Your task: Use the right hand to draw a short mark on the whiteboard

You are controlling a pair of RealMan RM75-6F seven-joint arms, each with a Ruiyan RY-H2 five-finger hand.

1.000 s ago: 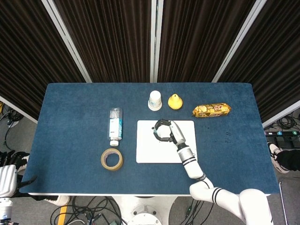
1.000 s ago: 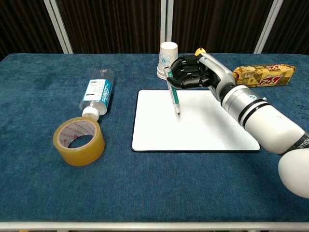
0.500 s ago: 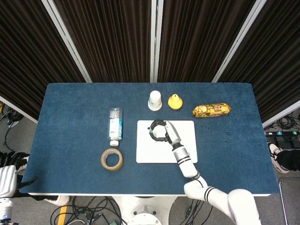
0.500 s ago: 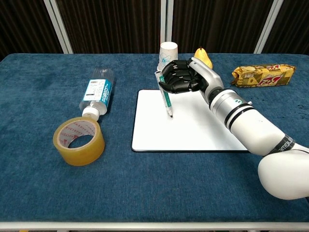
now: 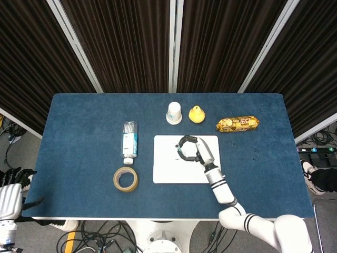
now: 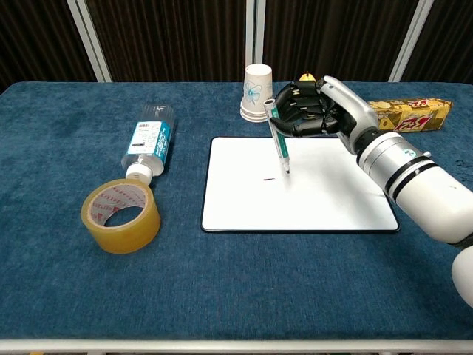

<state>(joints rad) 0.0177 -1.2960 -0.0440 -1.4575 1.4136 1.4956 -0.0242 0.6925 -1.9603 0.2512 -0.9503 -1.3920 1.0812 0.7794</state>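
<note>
From the head view, the right hand is hovering over the whiteboard, fingers curling tightly around something too small to identify. The chest view is showing that thing as a marker the hand is gripping, its long axis near upright, tip pointing toward 5 o'clock at the whiteboard beside a short dark mark.
</note>
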